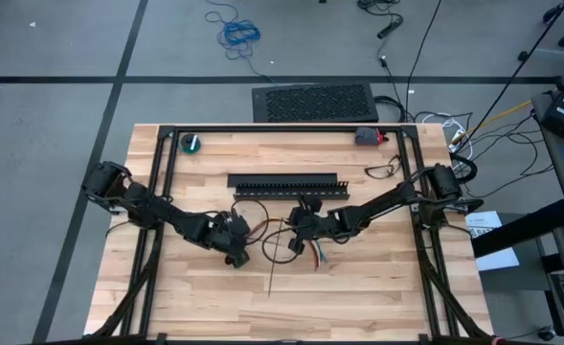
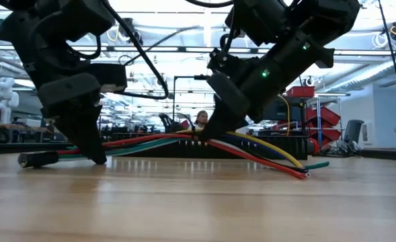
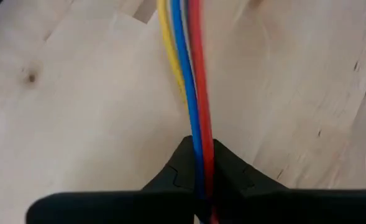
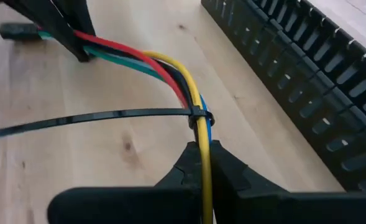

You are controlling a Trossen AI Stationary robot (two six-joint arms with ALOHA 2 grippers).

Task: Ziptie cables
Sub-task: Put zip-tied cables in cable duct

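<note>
Left gripper (image 3: 201,186): fingers pressed together on the cables (image 4: 170,71), pinching the blue, red and yellow strands that run up the centre of the left wrist view. In the high view it sits lower centre-left of the table (image 1: 377,287).

Right gripper (image 4: 204,168): fingers pressed together on the same bundle, yellow strand uppermost, lower centre of the right wrist view; centre of the high view, just right of the left gripper.

Cables: held between the two grippers, lifted a little off the wood in the low view, free ends trailing to the lower right there.

Ziptie (image 4: 96,117): looped round the bundle just ahead of the right gripper's fingertips, head against the wires, long tail lying out to the left edge of the right wrist view.

Black slotted duct (image 1: 286,183): above the grippers in the high view, apart from the bundle.

Step in hand, as judged: bundle gripped on both sides, one tie fitted. Next move likely calls for pulling the tail tight, or fitting another tie farther along.
</note>
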